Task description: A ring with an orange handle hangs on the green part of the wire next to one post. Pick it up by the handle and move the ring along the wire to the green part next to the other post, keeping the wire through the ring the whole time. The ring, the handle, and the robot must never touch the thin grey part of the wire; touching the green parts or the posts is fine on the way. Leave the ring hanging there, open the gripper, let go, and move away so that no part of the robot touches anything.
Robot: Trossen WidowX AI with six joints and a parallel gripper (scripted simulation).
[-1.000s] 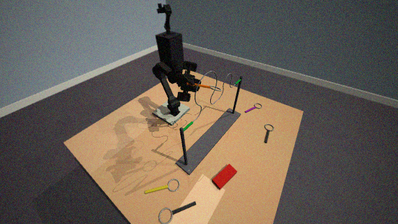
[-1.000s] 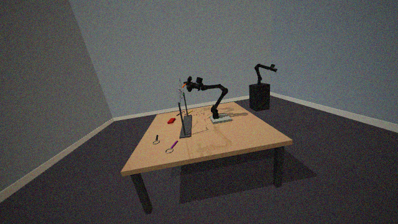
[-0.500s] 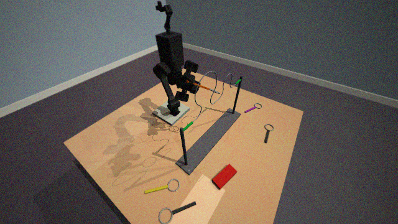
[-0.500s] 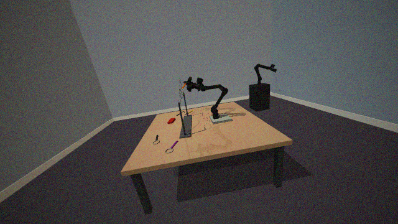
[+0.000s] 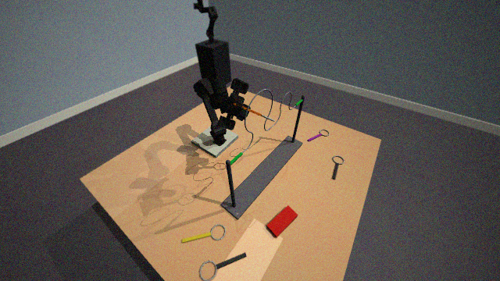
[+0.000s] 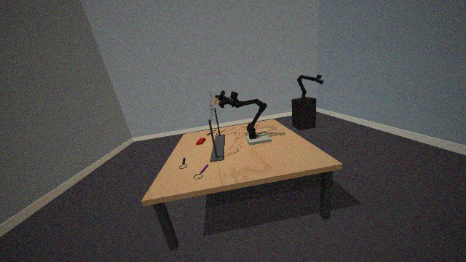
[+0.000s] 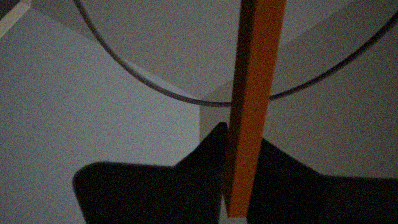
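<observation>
At the near edge of the table (image 5: pixel 312 238) (image 6: pixel 240 180), a ring with a black handle (image 5: pixel 231 261) lies flat, its handle partly over a pale patch (image 5: pixel 254 250). Just beyond, towards the left edge, lies a ring with a yellow handle (image 5: pixel 197 237). A red block (image 5: pixel 282 221) (image 6: pixel 200 141) lies beside the pale patch.

Farther in, a long grey base (image 5: pixel 266 172) (image 6: pixel 219 147) slants across the table. The near post (image 5: pixel 231 183) (image 6: pixel 217 121) stands upright at one end, a green wire section (image 5: pixel 236 158) at its top. Towards the right corner lie a ring with a dark handle (image 5: pixel 335 171) (image 6: pixel 183 161) and, farther off, one with a purple handle (image 5: pixel 315 137) (image 6: pixel 204 169). The far post (image 5: pixel 298 119) (image 6: pixel 212 140) carries the other green section (image 5: pixel 298 102).

Between the posts the thin grey wire (image 5: pixel 266 89) (image 7: pixel 210 104) curls high above the table. The gripper (image 5: pixel 243 109) (image 6: pixel 218 99) (image 7: pixel 229 129) has its fingers clamped on the orange handle (image 5: pixel 254 112) (image 6: pixel 215 100) (image 7: pixel 252 85); its ring (image 5: pixel 268 118) is up among the grey bends, away from both green sections. Whether the wire runs through it, or touches ring or handle, cannot be told.

The arm (image 5: pixel 211 111) (image 6: pixel 259 109) stands on a pale plate (image 5: pixel 216 153) (image 6: pixel 267 140) near the far-left edge. Past the table, a second arm (image 5: pixel 211 29) (image 6: pixel 301 85) tops a black box (image 5: pixel 212 58) (image 6: pixel 303 113).
</observation>
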